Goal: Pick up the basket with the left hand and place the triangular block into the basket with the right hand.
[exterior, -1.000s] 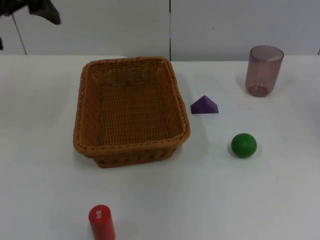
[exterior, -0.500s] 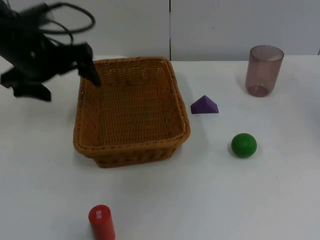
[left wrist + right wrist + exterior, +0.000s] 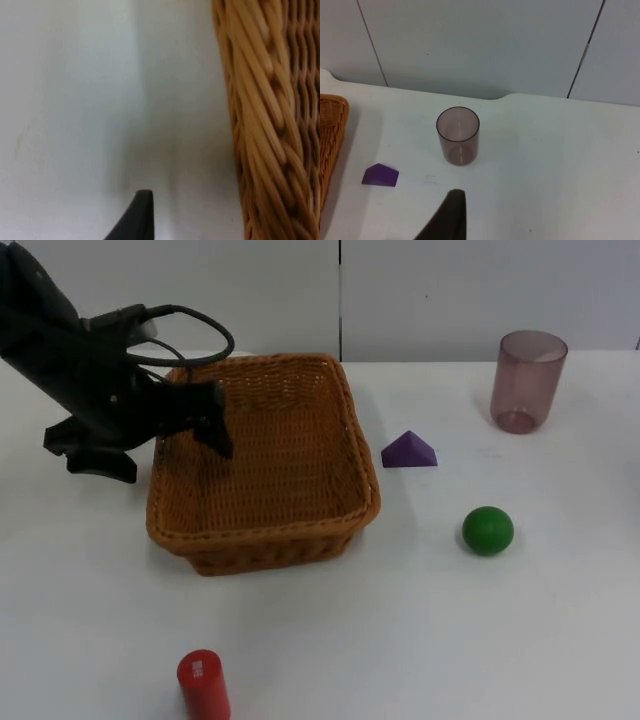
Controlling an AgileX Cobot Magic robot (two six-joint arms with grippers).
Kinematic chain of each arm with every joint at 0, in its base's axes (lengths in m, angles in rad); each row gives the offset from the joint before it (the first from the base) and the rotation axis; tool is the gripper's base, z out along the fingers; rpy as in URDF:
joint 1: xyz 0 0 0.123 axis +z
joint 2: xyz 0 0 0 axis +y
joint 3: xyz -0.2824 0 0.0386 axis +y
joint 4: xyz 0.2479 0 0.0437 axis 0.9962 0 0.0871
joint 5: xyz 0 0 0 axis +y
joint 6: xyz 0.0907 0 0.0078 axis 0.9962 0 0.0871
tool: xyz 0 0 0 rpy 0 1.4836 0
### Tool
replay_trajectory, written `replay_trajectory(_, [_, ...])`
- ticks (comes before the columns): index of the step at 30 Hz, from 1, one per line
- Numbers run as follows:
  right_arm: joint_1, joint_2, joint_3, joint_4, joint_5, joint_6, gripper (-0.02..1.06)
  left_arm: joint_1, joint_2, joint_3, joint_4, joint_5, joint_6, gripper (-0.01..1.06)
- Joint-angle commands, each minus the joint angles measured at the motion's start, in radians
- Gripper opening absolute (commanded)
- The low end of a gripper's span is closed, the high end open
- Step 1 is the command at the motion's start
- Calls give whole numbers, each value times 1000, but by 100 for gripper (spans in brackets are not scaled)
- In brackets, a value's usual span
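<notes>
Table top [image 3: 420, 640] is white and plain, and it ends at a grey partition wall [image 3: 450, 290] with thin dark seams. My left gripper [image 3: 165, 445] is at the left rim of the wicker basket [image 3: 265, 530], with fingers apart: one inside the basket, one outside over the table. The basket stands flat on the table. The purple triangular block [image 3: 409, 450] lies just beside its right wall. My right arm waits; its claw is open. A tinted cup [image 3: 527, 380], green ball [image 3: 487, 530] and red cylinder [image 3: 203, 685] stand around.
</notes>
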Motion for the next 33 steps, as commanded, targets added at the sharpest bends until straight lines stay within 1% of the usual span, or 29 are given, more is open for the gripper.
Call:
replay_trajectory(1, [-2, -1, -5, 2, -5, -13, 104, -5, 4, -14, -16, -11, -1, 105])
replay_trajectory(3, [-2, -1, -5, 2, -9, -13, 104, -5, 14, -23, -28, 7, -3, 105])
replay_trajectory(10, [-2, -1, -5, 2, -13, -13, 104, -5, 22, -25, -30, 0, -5, 105])
replay_trajectory(16, [-2, -1, -5, 2, -13, -13, 104, -5, 52, -25, -35, 30, -5, 105])
replay_trajectory(23, [-2, -1, -5, 2, -16, -13, 104, -5, 52, -25, -35, 30, -5, 105])
replay_trajectory(25, [-2, -1, -5, 2, -16, -13, 104, -5, 52, -25, -35, 30, -5, 101])
replay_trajectory(26, [-2, -1, -5, 2, -16, -13, 104, -5, 52, -25, -35, 38, -5, 91])
replay_trajectory(27, [-2, -1, -5, 2, -17, -13, 104, -5, 52, -25, -30, 42, -5, 79])
replay_trajectory(28, [-2, -1, -5, 2, -18, -13, 104, -5, 52, -25, -30, 42, -5, 74])
replay_trajectory(29, [-2, -1, -5, 2, -18, -13, 104, -5, 52, -25, -30, 42, -5, 74])
replay_trajectory(30, [-2, -1, -5, 2, -18, -13, 104, -5, 52, -25, -28, 43, -5, 57])
replay_trajectory(31, [-2, -1, -5, 2, -18, -13, 104, -5, 52, -25, -28, 44, -10, 28])
replay_trajectory(32, [-2, -1, -5, 2, -18, -13, 104, -5, 52, -25, -28, 49, -26, 9])
replay_trajectory(33, [-2, -1, -5, 2, -18, -13, 104, -5, 52, -25, -28, 52, -39, 0])
